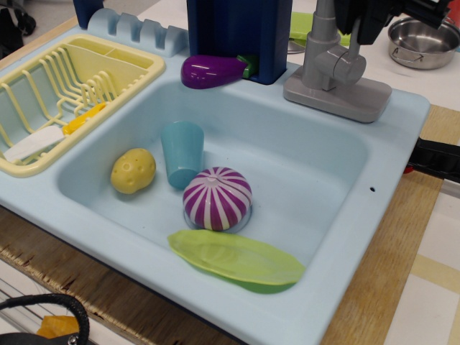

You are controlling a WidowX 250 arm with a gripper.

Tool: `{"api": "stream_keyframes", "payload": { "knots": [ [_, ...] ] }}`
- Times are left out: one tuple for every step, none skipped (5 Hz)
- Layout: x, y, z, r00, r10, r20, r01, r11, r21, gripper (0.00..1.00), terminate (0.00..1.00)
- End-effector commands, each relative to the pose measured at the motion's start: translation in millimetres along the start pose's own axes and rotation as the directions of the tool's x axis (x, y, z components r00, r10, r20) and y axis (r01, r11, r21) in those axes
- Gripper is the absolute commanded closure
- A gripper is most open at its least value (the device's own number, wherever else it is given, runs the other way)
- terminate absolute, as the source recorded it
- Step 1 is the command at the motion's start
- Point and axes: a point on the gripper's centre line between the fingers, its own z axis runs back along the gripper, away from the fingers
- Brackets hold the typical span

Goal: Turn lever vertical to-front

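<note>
Approach step: your hand (374, 18) sits at the lever (353, 42) tip, grip state indeterminate.
Next, press the lever frontward.

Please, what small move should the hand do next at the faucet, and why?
Probably lower a little onto the lever and close on its tip. The hand hangs at the top edge, right over the lever, which stands upright from the round hub. Whether the hand already grips it cannot be seen.
</note>
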Motion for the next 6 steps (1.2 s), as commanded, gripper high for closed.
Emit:
{"api": "stream_keyframes", "payload": {
  "knots": [
    [-10.9,0.4,-5.3,0.999,0.017,-0.035,-0.017,1.0,-0.016,1.0,0.0],
    [-23.4,3.2,-8.6,0.994,0.048,-0.101,-0.05,0.998,-0.024,1.0,0.0],
    [-42.2,0.3,-14.8,0.984,0.072,-0.16,-0.081,0.996,-0.047,1.0,0.0],
    [-61.9,-4.4,-16.5,0.978,0.1,-0.181,-0.112,0.992,-0.053,1.0,0.0],
    [-69.5,-4.1,-19.9,0.966,0.087,-0.244,-0.109,0.991,-0.078,1.0,0.0],
    [-81.6,0.5,-23.4,0.944,0.062,-0.324,-0.104,0.988,-0.114,1.0,0.0]
  ]
}}
